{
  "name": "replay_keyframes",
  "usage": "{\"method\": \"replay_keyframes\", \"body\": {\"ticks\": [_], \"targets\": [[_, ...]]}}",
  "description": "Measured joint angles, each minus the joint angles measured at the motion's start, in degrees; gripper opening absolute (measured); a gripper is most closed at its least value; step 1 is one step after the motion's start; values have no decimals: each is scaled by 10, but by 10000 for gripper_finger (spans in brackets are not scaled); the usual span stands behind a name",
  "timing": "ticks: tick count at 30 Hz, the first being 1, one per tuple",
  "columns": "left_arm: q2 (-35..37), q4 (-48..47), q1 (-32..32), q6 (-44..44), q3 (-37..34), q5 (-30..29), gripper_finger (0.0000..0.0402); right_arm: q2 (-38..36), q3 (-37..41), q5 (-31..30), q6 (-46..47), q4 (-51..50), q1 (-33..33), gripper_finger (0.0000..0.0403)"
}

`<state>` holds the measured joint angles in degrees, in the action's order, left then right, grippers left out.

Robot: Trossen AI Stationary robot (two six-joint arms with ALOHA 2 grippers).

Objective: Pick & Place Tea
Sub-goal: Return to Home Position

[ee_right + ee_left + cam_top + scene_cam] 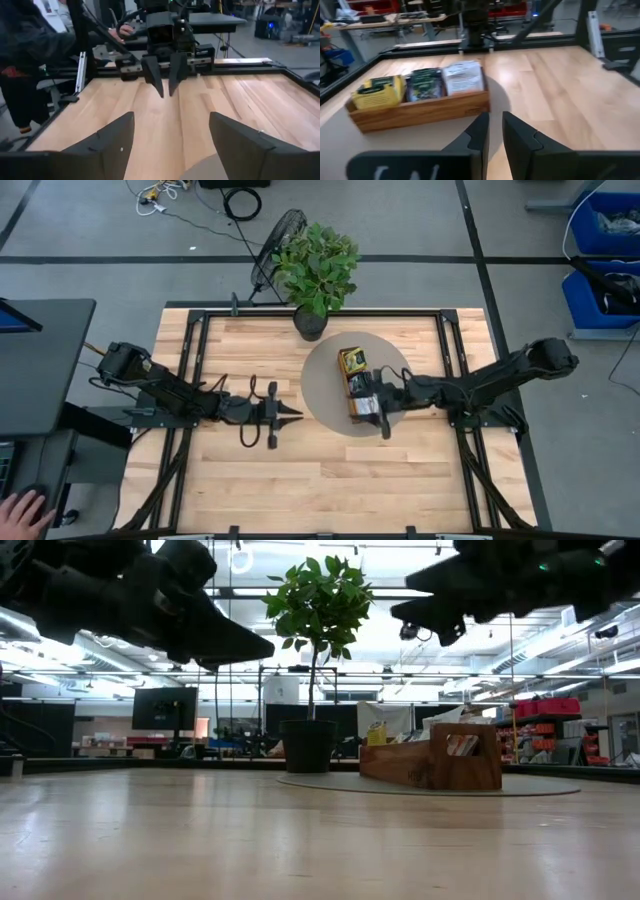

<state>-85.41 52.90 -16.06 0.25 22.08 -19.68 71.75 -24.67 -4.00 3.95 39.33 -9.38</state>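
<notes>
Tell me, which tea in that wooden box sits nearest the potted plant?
The yellow sachets: they fill the tray's end compartment closest to the plant; the green-and-black ones sit mid-tray, the white ones farthest.

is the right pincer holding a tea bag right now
No, the right wrist view shows the right pincer spread wide open with nothing held in it.
</notes>
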Motion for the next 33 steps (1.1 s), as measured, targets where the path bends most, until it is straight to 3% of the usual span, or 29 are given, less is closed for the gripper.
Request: {"method": "replay_keyframes", "body": {"ticks": [8,11,15,18,24,29,33], "targets": [[0,39,1,-41,-38,45,55,0,28,-65,31,-17,-9,265],[0,116,1,-49,-86,45,55,0,28,-40,4,1,-19,265],[0,206,1,-46,-149,44,55,0,42,42,-73,35,-34,265],[0,234,1,-59,-179,43,55,-3,71,45,-75,82,-34,265],[0,235,1,-66,-188,43,55,-3,170,32,-80,236,-34,265],[12,220,2,-57,-188,43,55,-3,229,-29,-48,290,-34,265],[34,201,9,-56,-188,43,55,-14,239,-40,-47,294,-30,265]]}}
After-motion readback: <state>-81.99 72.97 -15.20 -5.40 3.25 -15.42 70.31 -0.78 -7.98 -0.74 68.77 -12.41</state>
